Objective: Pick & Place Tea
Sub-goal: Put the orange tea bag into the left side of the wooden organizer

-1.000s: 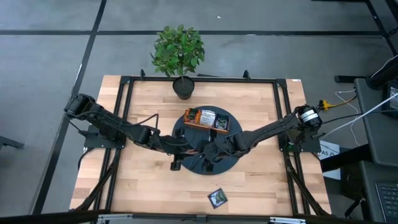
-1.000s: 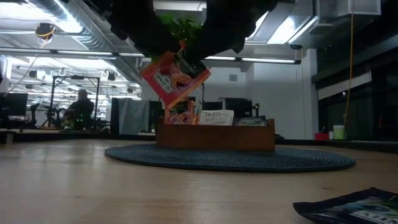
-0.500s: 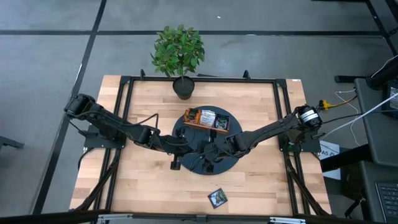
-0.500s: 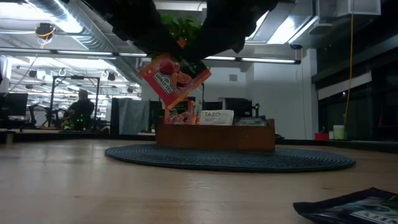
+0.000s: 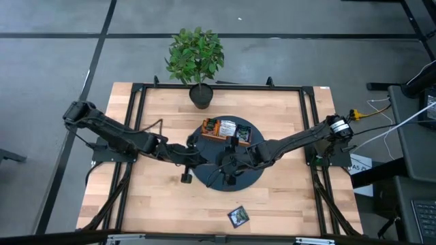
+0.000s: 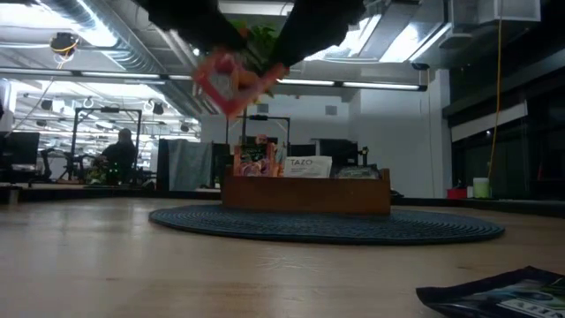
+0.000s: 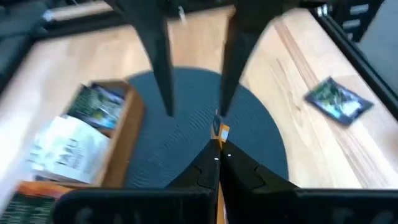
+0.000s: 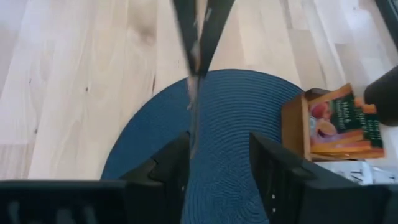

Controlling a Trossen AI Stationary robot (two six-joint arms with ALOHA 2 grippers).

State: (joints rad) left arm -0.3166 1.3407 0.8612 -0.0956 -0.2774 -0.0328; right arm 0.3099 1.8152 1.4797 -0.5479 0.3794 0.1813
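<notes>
left gripper (image 7: 219, 146) pinches orange sachet (image 6: 231, 81) edge-on above the blue mat (image 5: 253, 178) | right gripper (image 8: 219, 158) spread (let go) beside it | tray (image 6: 305, 192) part-filled | dark sachet (image 5: 238, 216) waits off mat

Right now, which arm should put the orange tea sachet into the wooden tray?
Left. Its claw is shut on the orange sachet, held in the air close to the wooden tray. The right claw stands open and holds nothing.
</notes>
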